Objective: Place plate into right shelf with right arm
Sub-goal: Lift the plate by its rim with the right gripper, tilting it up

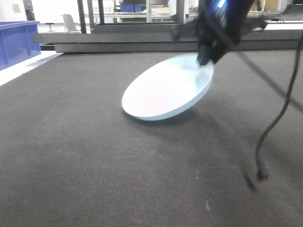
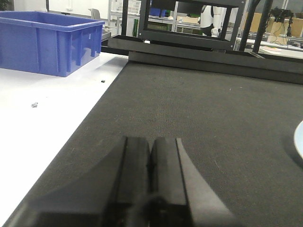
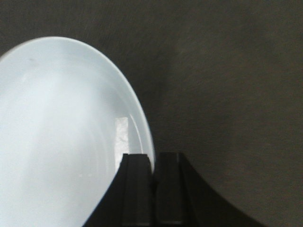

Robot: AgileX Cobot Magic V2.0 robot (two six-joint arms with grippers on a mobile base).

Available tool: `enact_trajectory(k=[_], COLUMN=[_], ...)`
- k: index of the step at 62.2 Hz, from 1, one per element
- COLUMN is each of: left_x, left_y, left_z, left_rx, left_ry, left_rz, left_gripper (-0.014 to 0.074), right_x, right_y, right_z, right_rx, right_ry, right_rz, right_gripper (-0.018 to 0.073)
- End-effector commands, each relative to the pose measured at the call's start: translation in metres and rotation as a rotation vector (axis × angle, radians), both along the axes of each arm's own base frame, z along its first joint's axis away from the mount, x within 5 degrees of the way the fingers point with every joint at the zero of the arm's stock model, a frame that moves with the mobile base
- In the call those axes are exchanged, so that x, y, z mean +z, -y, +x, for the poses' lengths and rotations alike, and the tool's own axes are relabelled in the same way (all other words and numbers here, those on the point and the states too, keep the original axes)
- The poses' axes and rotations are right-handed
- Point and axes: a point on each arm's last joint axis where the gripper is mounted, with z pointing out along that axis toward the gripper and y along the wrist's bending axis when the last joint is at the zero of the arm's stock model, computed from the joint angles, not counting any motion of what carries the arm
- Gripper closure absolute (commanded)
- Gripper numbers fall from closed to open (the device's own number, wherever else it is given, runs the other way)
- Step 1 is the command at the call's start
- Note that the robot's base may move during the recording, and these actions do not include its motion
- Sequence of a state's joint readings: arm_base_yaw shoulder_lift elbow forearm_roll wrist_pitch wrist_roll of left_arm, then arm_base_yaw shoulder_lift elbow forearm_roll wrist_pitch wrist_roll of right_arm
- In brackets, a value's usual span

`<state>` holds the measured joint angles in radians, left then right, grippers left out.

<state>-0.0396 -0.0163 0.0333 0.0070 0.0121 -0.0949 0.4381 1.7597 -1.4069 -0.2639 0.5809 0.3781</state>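
- Plate (image 1: 165,90): you see its raised rim clamped between the right gripper (image 1: 207,59) fingers, and the plate sits tilted.
- Left gripper (image 2: 150,146): fingers pressed together.
- Blue bin (image 2: 47,42), far-left bench (image 2: 42,123) corner: contents hidden.

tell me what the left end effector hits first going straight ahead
Probably the raised dark ledge beyond the dark mat; the left end effector points across bare mat until then, though depth is unclear.
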Motion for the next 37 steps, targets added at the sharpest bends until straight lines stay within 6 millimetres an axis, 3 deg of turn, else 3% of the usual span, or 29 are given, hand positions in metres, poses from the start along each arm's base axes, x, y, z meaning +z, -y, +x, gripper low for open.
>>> enact_trajectory(k=[1, 13, 37], left_x=[0.007, 0.007, 0.007], left_y=[0.0, 0.0, 0.0], left_z=[-0.001, -0.001, -0.001], left_rx=[-0.001, -0.001, -0.001], left_ry=[0.094, 0.094, 0.094], left_rz=[-0.009, -0.009, -0.009], left_gripper=[0.0643, 0.0643, 0.0643], right_x=[0.051, 0.066, 0.051], right_y=[0.015, 0.044, 0.086], right_z=[-0.017, -0.057, -0.158], right_rx=[0.006, -0.016, -0.001], right_ry=[0.16, 0.21, 0.301], right_rz=[0.041, 0.06, 0.103], right_gripper=[0.0505, 0.0505, 0.0505])
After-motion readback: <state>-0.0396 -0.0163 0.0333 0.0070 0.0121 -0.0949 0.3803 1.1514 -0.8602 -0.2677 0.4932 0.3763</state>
